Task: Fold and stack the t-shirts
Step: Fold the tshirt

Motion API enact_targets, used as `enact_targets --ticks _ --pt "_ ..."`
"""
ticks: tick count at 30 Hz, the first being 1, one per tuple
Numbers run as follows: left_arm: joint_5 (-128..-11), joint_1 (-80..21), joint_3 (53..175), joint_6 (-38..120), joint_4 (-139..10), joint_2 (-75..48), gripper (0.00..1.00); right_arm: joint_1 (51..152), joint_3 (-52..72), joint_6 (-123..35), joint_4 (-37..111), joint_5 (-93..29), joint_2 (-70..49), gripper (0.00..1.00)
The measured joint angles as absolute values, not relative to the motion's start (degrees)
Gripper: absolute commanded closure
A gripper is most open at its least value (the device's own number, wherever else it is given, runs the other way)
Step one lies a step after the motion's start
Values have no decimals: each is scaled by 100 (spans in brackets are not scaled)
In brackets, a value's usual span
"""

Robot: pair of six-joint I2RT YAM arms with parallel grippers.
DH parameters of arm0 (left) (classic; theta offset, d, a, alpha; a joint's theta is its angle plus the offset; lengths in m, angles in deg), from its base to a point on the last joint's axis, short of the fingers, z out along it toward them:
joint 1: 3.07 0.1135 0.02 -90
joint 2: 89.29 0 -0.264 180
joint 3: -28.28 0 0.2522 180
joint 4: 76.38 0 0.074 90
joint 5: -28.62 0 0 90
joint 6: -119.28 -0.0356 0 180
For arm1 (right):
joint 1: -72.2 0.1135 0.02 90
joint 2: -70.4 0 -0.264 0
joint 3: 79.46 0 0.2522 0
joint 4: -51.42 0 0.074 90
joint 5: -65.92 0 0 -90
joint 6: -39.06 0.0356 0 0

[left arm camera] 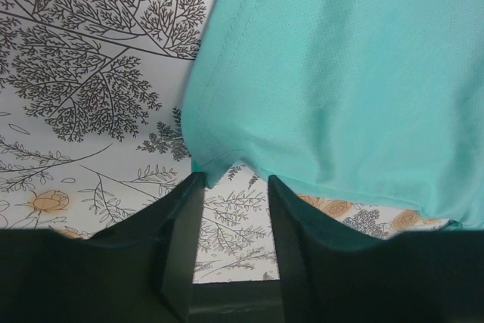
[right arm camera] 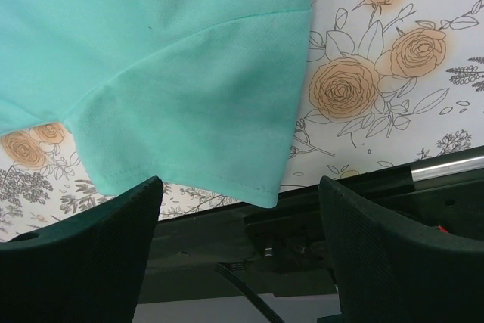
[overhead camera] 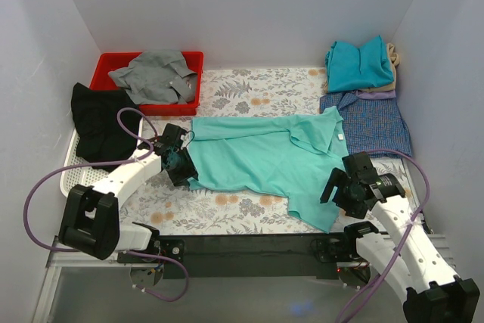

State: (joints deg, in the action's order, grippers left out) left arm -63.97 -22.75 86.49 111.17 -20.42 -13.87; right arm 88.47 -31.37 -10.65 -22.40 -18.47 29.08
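Floral tablecloth [overhead camera: 249, 92] bears spread mint-green tee [overhead camera: 257, 153]; left pincer [overhead camera: 184, 166] closing, right pincer [overhead camera: 334, 189] agape.

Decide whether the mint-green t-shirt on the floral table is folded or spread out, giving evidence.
Spread out: the mint-green t-shirt lies flat across the floral table, collar and sleeve showing, only the far side folded in yet.
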Motion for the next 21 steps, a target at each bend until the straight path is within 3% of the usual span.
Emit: enact_targets --ticks 1,3,21 --pt "-6401 -2275 8638 11117 -2040 -1385 84 8847 -3137 -1065 -2244 -1850 2855 12" --pt "-6407 -2275 8622 11126 -2021 -1385 99 8847 -3131 -1056 -2270 -1850 2742 11" --pt "-6606 -2275 8775 10649 -2095 -1064 100 9053 -2947 -717 -2334 -2059 1618 23"
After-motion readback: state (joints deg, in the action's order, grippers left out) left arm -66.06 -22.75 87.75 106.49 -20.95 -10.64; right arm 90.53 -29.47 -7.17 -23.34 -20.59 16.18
